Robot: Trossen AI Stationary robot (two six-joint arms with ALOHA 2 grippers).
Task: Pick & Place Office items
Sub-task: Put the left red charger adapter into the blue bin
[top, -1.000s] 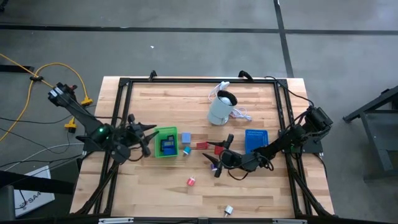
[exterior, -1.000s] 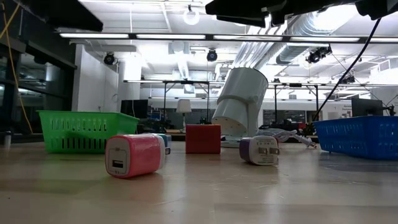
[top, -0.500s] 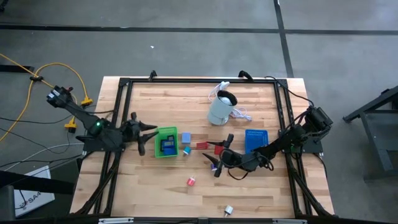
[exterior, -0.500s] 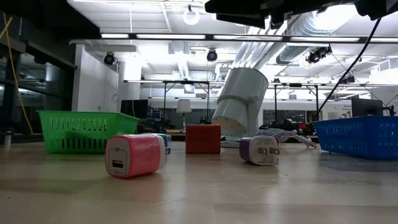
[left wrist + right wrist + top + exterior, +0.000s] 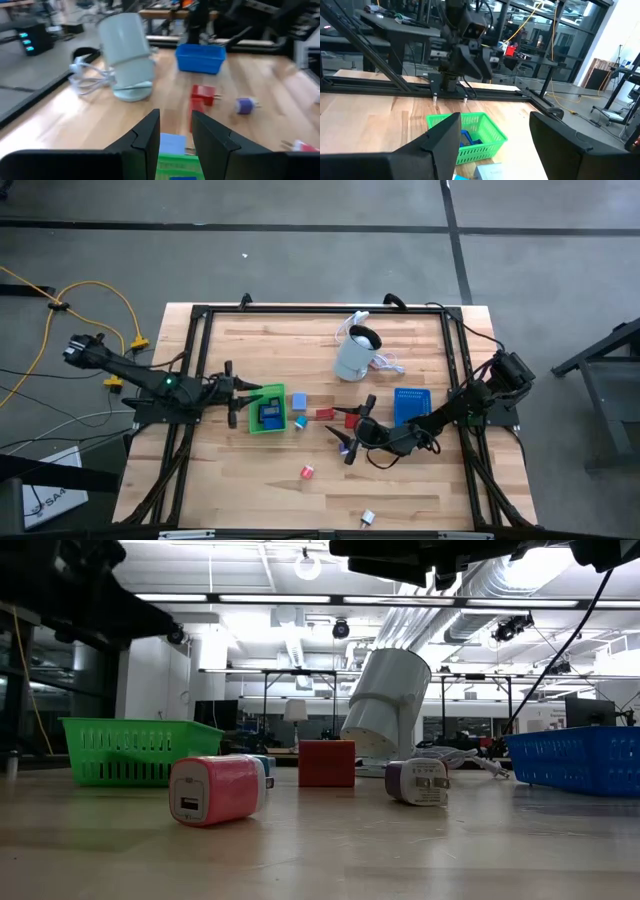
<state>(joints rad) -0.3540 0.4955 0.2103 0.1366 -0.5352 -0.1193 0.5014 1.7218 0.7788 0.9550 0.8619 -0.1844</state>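
Note:
Small office items lie on the wooden table: a blue block [image 5: 298, 400], a teal piece [image 5: 299, 421], red pieces [image 5: 325, 414], a purple charger [image 5: 417, 781], a pink charger [image 5: 215, 790] and a white piece [image 5: 368, 518]. More blue items sit in the green tray [image 5: 266, 409]. My left gripper [image 5: 250, 392] hovers open at the green tray's left side; its wrist view [image 5: 175, 131] looks over the tray toward the blue block. My right gripper [image 5: 350, 430] is open and held above the table by the red pieces and the purple charger [image 5: 344, 447], facing the green tray [image 5: 465, 131].
A pale cylindrical appliance [image 5: 355, 352] with a white cord stands near the far edge. The blue tray [image 5: 411, 405] sits right of my right gripper. A black frame [image 5: 320, 308] runs around the table. Bare wood lies along the near edge around the pink charger [image 5: 307, 471].
My left arm has stretched out lower, and its gripper has slid a short way toward the table's right, closer to the green tray; it now shows at the low view's upper left. The right arm and the items have kept still.

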